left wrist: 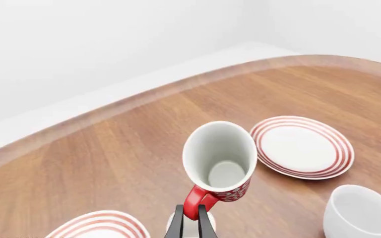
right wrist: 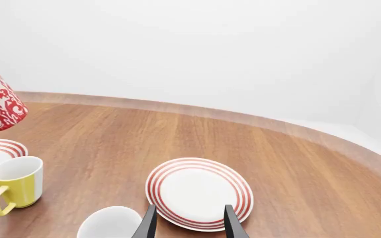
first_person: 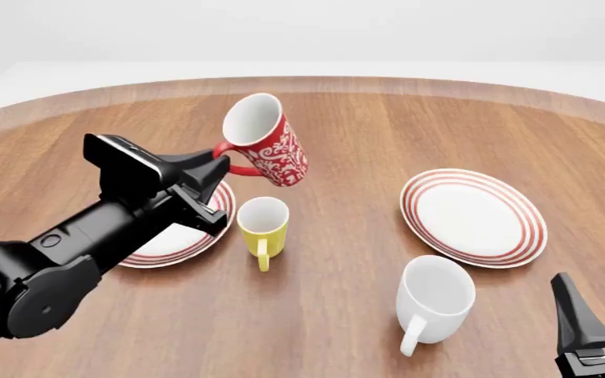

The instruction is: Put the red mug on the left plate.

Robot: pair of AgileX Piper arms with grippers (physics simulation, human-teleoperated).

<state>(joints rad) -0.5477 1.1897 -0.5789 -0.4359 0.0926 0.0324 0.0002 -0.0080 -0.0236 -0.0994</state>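
Observation:
The red mug [first_person: 268,142] with white swirls hangs tilted in the air, its white inside facing the front camera. My left gripper [first_person: 217,168] is shut on its red loop handle [left wrist: 198,200]. The mug hovers just beyond the right edge of the left plate [first_person: 182,239], which my left arm partly covers. The left wrist view looks into the red mug [left wrist: 220,159] above my left gripper [left wrist: 190,224], and a slice of the left plate [left wrist: 99,225] shows beside it. My right gripper [right wrist: 189,224] stands open and empty, low at the table's near right.
A yellow mug [first_person: 262,226] stands right of the left plate, under the held mug. A plain white mug [first_person: 435,298] stands upright near the front. The second ringed plate [first_person: 474,216] sits at the right. The wooden table [first_person: 345,126] has a curved far edge.

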